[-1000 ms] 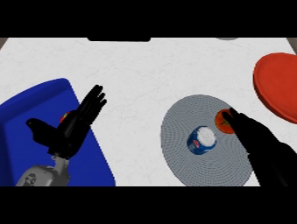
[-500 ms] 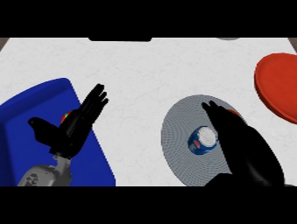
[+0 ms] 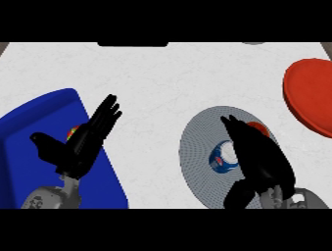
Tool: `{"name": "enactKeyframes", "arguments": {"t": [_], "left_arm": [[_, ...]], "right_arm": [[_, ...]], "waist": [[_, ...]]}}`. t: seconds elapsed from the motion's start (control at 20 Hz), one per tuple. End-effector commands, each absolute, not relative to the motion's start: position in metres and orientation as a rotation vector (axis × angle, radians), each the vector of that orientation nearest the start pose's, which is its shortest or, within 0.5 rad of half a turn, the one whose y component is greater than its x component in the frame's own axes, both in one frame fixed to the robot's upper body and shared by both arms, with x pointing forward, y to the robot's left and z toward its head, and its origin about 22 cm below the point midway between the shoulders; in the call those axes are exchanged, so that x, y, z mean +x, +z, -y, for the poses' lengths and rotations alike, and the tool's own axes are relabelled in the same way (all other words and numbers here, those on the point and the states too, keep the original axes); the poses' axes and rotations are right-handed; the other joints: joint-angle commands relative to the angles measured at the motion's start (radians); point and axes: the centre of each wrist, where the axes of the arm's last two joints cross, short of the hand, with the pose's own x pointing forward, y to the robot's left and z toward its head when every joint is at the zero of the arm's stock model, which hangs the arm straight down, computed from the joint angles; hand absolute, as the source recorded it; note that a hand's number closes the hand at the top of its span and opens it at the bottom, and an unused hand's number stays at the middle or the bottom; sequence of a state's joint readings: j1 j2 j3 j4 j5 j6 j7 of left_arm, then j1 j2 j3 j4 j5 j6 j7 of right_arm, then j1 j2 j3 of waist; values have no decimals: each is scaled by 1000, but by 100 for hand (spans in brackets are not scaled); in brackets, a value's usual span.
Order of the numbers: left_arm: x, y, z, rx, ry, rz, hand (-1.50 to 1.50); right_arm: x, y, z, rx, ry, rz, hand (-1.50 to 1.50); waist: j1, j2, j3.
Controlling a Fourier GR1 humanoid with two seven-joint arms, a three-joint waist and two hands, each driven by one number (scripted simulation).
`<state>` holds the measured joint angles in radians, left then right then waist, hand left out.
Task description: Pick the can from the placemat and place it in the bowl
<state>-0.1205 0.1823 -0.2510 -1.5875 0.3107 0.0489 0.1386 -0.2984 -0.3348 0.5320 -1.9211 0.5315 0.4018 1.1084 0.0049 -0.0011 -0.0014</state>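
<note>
While the left hand (image 3: 87, 139) rests open with fingers up over the blue tray (image 3: 20, 152), all the change is on the right. Compared with a second ago, the right hand (image 3: 264, 161) has slid in from the right side of the grey round placemat (image 3: 197, 131) and now lies across it. Its fingers reach out past the can (image 3: 223, 158) and its thumb hangs low on the near side.

The can, blue with a white top and a red marking, sits on the placemat just to the left of the right palm. It is partly covered by the hand, and I cannot tell whether the two actually touch. The right hand's fingers look straight rather than curled, so I judge it open and not yet gripping.

For the task, this means the approach seems nearly over and the grasp is the step in hand. The fingers and thumb would need to wrap the can before any lift. The red bowl (image 3: 319, 100) waits beyond and to the right of the right hand, well apart from the can, so the carry would run outward and rightward. One risk, as I see it, is that the can gets nudged and rolls on the placemat before the fingers close round it.
</note>
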Motion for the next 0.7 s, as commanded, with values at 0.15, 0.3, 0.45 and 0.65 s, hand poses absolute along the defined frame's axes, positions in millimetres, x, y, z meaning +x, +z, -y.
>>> {"name": "enactKeyframes", "arguments": {"t": [0.15, 0.3, 0.45, 0.65], "left_arm": [[262, 30, -199, -269, -140, 1483, 0], [256, 31, -200, -269, -133, 1485, 0], [261, 27, -208, -272, -133, 1483, 0], [267, 39, -211, -250, -160, 1489, 0]], "right_arm": [[214, 122, 125, -820, 1138, 797, -150], [220, 117, 109, -830, 1138, 768, -150], [237, 112, 112, -846, 1132, 779, -150], [244, 95, 116, -834, 1130, 760, -150]], "waist": [[-9, -1, 1], [-3, -2, 0], [-2, 0, 1], [-1, 0, 1]]}}
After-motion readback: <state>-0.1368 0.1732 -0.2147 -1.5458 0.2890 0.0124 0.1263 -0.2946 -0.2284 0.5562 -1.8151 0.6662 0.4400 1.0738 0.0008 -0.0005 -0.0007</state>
